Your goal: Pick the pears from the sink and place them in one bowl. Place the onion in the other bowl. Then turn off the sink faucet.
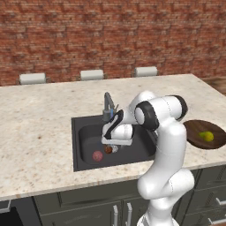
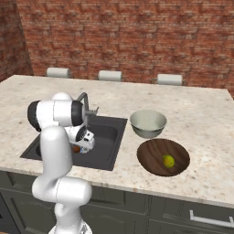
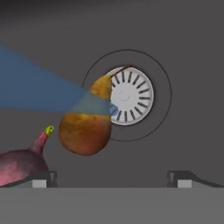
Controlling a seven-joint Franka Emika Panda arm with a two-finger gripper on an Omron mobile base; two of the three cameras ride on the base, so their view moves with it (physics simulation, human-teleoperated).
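Brown pear (image 3: 85,122) on sink (image 3: 183,65) floor, narrow end toward drain (image 3: 129,96)

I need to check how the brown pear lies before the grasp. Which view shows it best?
The hand view: the brown pear is large, beside the drain. Both base views show just a small brown spot under the gripper.

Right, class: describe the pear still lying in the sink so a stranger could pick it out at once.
Find the dark sink set into the pale stone counter. On its floor, beside the round metal drain, lies the brownish-orange pear. Its neighbour, the onion, is rounder and pink-red.
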